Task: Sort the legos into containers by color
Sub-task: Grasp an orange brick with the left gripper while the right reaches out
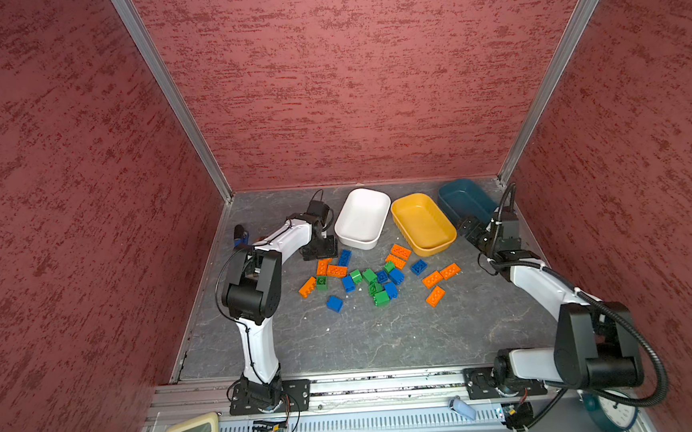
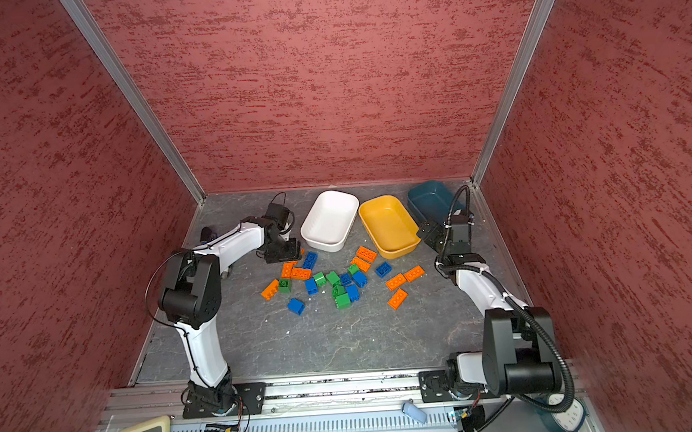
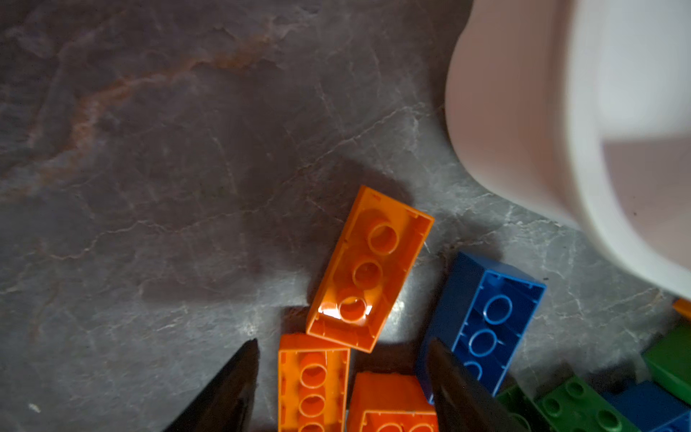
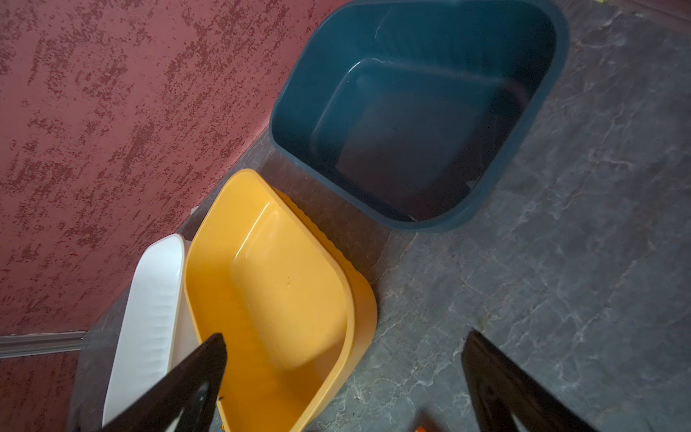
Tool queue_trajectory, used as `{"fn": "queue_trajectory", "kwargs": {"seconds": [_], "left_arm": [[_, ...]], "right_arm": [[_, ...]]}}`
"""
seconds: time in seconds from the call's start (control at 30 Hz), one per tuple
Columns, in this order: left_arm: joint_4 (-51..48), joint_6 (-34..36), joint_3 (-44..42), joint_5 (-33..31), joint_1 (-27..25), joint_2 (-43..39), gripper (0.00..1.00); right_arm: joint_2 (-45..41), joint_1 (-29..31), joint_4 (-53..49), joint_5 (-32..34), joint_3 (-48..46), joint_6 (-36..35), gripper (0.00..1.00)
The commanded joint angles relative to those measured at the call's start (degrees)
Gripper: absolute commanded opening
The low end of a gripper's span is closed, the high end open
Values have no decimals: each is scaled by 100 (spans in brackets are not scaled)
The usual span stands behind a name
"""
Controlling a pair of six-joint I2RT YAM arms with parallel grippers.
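Beside the white tub (image 1: 358, 243), our left gripper (image 3: 344, 342) stands partly open around orange legos (image 3: 313, 377) lying on the table (image 1: 345, 342). Past the yellow tub (image 1: 432, 249) from it, our right gripper (image 4: 346, 334) gapes wide, empty.

orange, blue, green legos (image 1: 368, 274) lie loose beside white, yellow, teal containers (image 1: 394, 213).

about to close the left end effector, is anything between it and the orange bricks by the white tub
Nothing visible. In the left wrist view the orange bricks lie right between the fingers of the left end effector, jaws apart. A blue brick sits just outside one finger, beside the grasp, not in it.
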Motion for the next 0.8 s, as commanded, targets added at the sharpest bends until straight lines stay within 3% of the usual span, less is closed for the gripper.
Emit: {"fn": "queue_trajectory", "kwargs": {"seconds": [0.0,0.37,0.57,0.77], "left_arm": [[-120,375,310,146,29,205,65],[-267,637,900,38,-18,786,53],[-267,652,757,-114,-66,813,46],[10,573,433,-221,-157,629,35]], "right_arm": [[-5,-1,-92,259,241,19,99],[-29,4,-187,229,341,-159,99],[38,72,-229,-566,593,-551,99],[181,665,-219,-990,924,-1137,99]]}}
